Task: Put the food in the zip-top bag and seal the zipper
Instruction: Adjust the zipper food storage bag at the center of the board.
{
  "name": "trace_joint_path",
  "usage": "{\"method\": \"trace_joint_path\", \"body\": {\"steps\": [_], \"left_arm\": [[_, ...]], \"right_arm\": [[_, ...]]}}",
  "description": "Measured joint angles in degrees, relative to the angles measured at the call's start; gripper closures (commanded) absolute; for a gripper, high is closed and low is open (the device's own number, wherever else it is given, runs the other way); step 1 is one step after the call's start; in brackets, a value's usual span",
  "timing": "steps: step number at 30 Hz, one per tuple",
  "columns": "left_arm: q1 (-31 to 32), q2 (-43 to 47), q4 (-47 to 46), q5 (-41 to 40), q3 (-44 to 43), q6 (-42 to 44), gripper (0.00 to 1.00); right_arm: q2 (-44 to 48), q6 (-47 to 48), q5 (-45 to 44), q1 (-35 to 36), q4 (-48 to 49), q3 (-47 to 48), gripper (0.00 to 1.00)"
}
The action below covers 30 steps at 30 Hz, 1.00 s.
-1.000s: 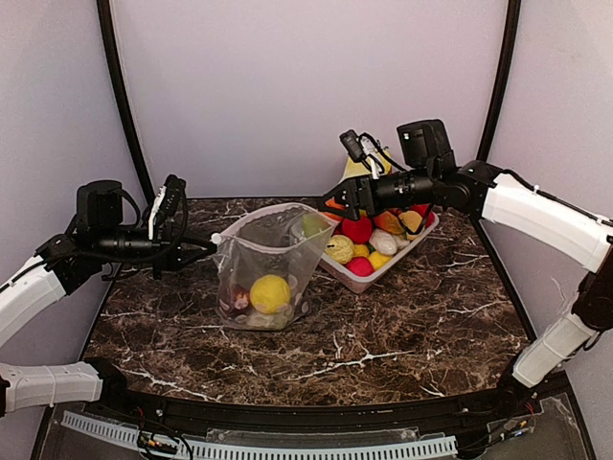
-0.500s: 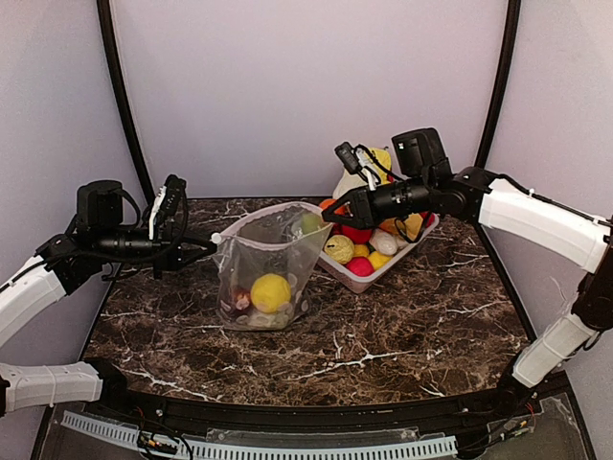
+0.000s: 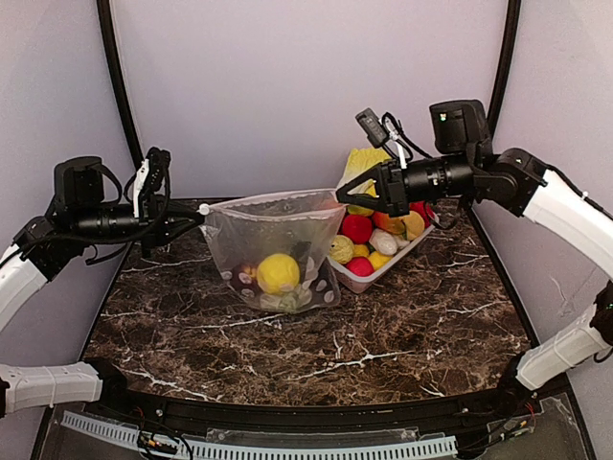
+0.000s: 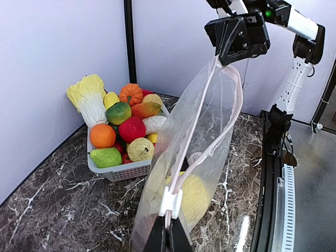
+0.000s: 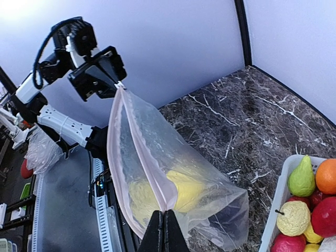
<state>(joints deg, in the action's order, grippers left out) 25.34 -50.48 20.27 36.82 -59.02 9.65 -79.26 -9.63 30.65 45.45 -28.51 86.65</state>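
From above, the zip-top bag [image 3: 273, 240] hangs stretched between the two arms over the dark marble worktop [image 3: 383, 335], its bottom clear of the stone. The left pincer [image 3: 198, 213] grips one top corner and the right pincer [image 3: 343, 195] the other. Both are pressed together on the plastic. Through the dotted film show the lemon [image 3: 278, 272], the reddish piece [image 3: 246, 276] to its left, and below them a pale, green-tinged lump that may be the cauliflower [image 3: 285, 303]. Just beside the bag on the right stands the tray [image 3: 383, 273], heaped with other toy produce. This view shows the zipper [image 3: 273, 197] only as a thin line along the top edge.

The left wrist camera looks along that edge. The left pincer's fingers meet just below a white slider tab [image 4: 171, 202], pinching the bag's end. From there the pink strip runs up to the right pincer's black head. One lip goes straight and the other bows outward near the far end, so the mouth gapes there. The lemon shows as a yellow blur, and the reddish piece cannot be made out.

The right wrist camera looks the opposite way. Its own tips are closed on the strip's near end, and the two lips part in the middle. It also shows the dark rail beyond the worktop's edge.
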Motion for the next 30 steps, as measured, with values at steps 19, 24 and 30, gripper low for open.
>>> {"method": "trace_joint_path", "body": {"steps": [19, 24, 30], "left_arm": [[0.4, -5.0, -2.2, 14.3, 4.0, -1.9, 0.99], [0.4, -5.1, -4.0, 15.9, 5.6, -2.8, 0.99], [0.4, -5.0, -4.2, 16.8, 5.7, -2.8, 0.99]], "right_arm": [[4.6, -0.7, 0.9, 0.5, -5.7, -4.9, 0.34], [3.2, 1.0, -2.7, 1.5, -5.7, -0.2, 0.32], [-3.9, 5.7, -5.8, 8.3, -4.2, 8.9, 0.34]]}}
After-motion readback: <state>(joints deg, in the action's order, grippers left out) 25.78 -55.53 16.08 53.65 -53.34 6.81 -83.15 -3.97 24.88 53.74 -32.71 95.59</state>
